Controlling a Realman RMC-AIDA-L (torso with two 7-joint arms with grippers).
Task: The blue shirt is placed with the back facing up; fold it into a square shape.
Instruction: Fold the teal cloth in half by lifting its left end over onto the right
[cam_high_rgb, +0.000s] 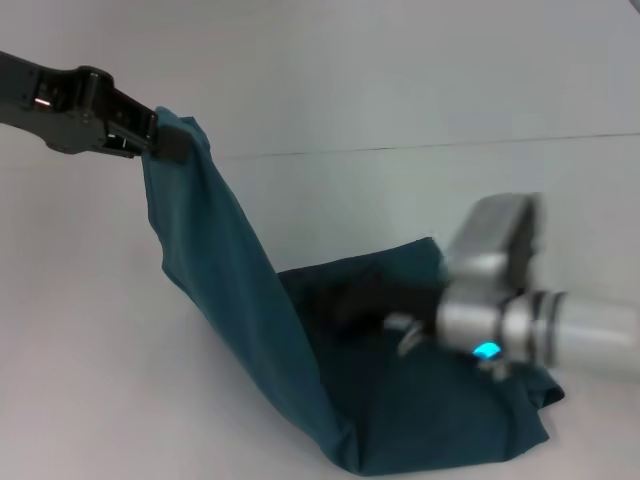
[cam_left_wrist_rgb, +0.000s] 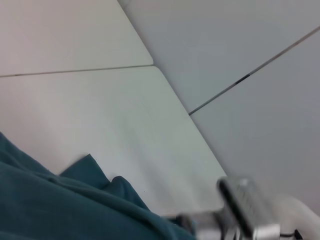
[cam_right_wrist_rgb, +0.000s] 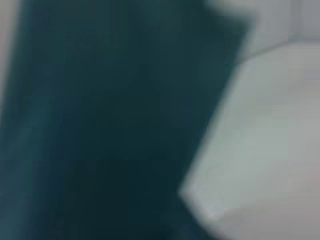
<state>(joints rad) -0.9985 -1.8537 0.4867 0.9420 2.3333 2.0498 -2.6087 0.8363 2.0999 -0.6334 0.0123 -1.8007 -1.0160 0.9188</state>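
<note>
Teal shirt (cam_high_rgb: 250, 330) hangs from left gripper (cam_high_rgb: 165, 143), pinching one corner high for folding over; right gripper (cam_high_rgb: 375, 310) low over cloth, claw state unclear.

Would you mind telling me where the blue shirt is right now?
In the head view, the blue shirt hangs from the left gripper, raised at upper left, and drapes down to the white table, where the right gripper is at its bunched lower part.

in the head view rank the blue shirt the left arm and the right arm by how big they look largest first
1. The blue shirt, by far the largest.
2. Right arm, with the right gripper over the shirt.
3. Left arm, whose left gripper holds the shirt's raised edge.
The arms look clearly different in size; nearness inflates the right one.
</note>
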